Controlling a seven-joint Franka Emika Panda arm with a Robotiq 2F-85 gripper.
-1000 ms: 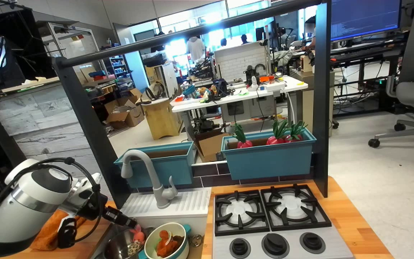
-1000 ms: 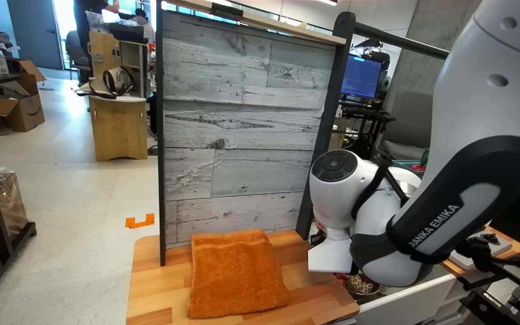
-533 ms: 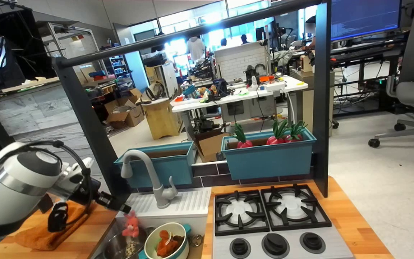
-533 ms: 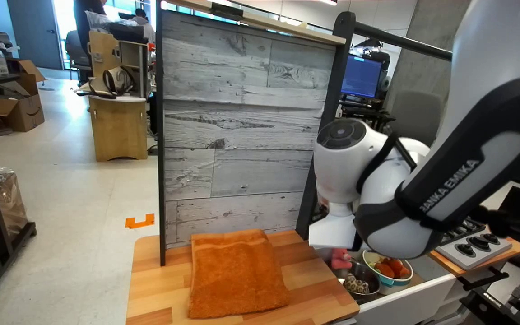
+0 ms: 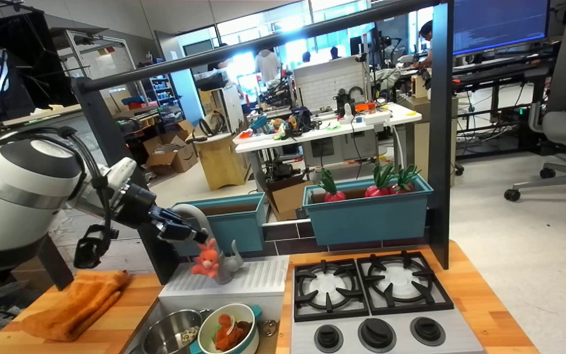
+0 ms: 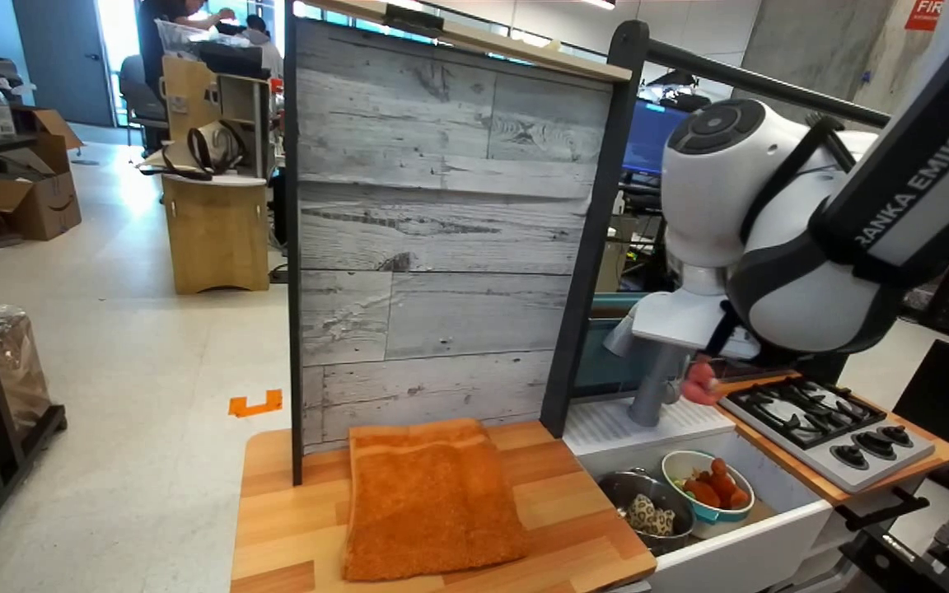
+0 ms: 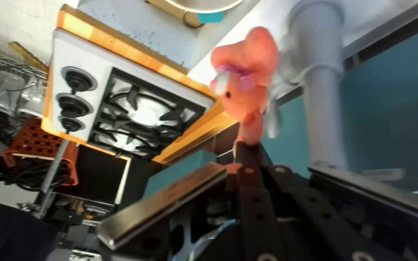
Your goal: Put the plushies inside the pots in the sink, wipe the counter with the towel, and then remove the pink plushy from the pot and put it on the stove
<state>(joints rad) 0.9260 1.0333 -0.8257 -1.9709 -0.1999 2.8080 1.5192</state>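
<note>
My gripper (image 7: pixel 251 145) is shut on the pink plushy (image 7: pixel 243 90), pinching it at one end so that it dangles below the fingertips. In an exterior view the pink plushy (image 5: pixel 206 260) hangs in front of the faucet, above the white drainboard. Below, in the sink (image 6: pixel 738 548), stand the grey metal pot (image 5: pixel 162 334) with a leopard-spotted plushy (image 6: pixel 649 517) inside and the white pot (image 6: pixel 717 517) with orange-brown plushies (image 5: pixel 229 337) inside. The towel (image 6: pixel 433 502) lies folded on the wooden counter (image 6: pixel 277 527). The stove (image 5: pixel 386 314) is to the sink's right in both exterior views.
A grey faucet (image 5: pixel 199 216) rises right beside the held toy, and its thick post (image 7: pixel 319 72) is close in the wrist view. Teal planters (image 5: pixel 371 216) line the back. Dark frame posts (image 5: pixel 440 147) and a grey plank panel (image 6: pixel 441 231) border the counter.
The pink plushy has come up out of the metal pot in my gripper. The arm has risen and shifted toward the faucet and stove side. Pots and towel stayed put.
</note>
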